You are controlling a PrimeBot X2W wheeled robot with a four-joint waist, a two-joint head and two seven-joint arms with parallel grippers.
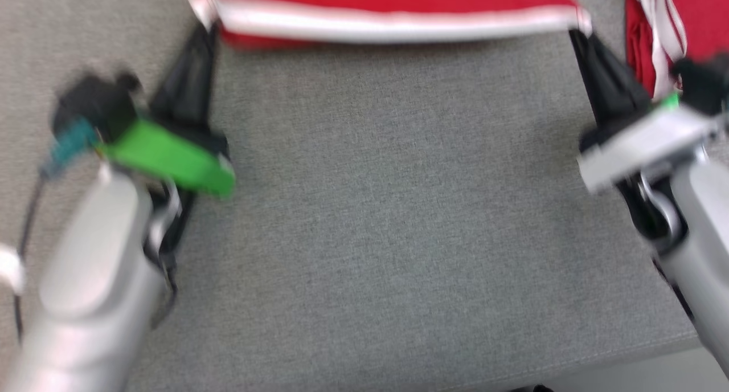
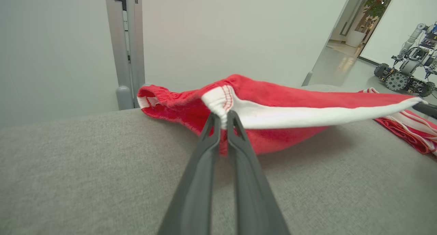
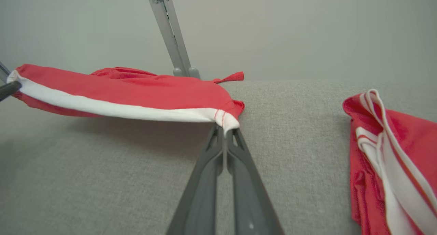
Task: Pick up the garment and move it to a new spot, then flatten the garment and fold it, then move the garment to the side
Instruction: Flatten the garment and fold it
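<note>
No lettering, label, brand, number or sign can be read anywhere in these views.

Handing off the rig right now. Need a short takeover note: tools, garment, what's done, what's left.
Left tool: shut on the red garment, at one end of its white edge.
Right tool: shut on the other end.
Garment: the edge is stretched taut between the tools, above the grey cushion. A second red garment lies to the robot's right.
Done: pickup.
Left: lay down, flatten, fold, move aside.

Left end effector (image 2: 222,120) pinches the red garment's (image 2: 273,98) white-banded corner.
</note>
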